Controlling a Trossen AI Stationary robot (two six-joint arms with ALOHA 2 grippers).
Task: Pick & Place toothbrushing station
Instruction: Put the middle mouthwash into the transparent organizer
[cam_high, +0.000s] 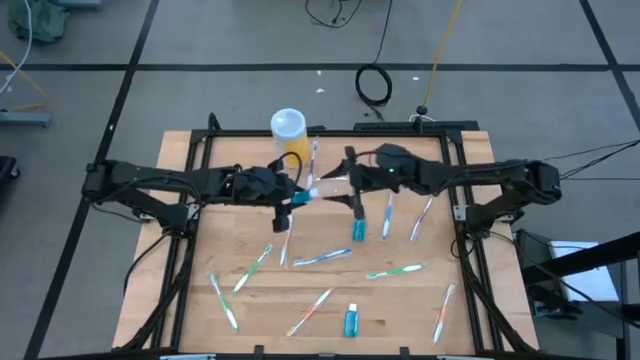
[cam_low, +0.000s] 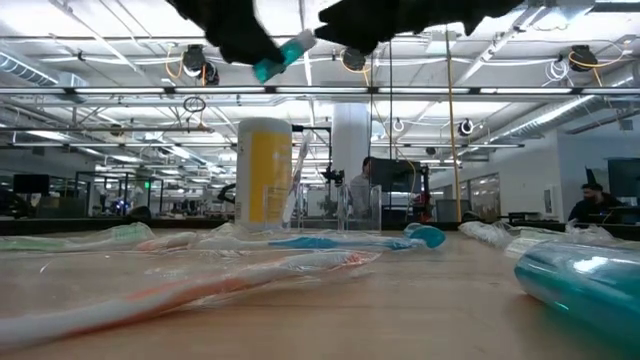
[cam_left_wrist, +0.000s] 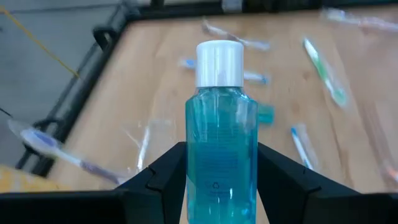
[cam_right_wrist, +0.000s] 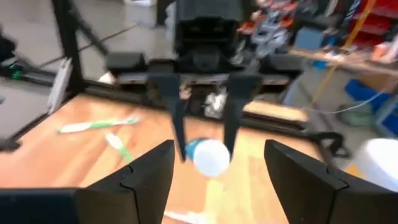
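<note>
Blue-liquid bottle (cam_left_wrist: 221, 137), white cap | pinched by L gripper (cam_high: 291, 199) | R gripper (cam_right_wrist: 214, 168) jaws spread, 3 o'clock of it | yellow cup (cam_high: 288, 128) at 12.

Crowded middle, open corners
Wrapped toothbrushes (cam_high: 322, 257) litter the tabletop's (cam_high: 200, 310) middle and near edge; the yellow cup (cam_high: 288, 125) blocks the far edge; both far corners stand bare.
</note>
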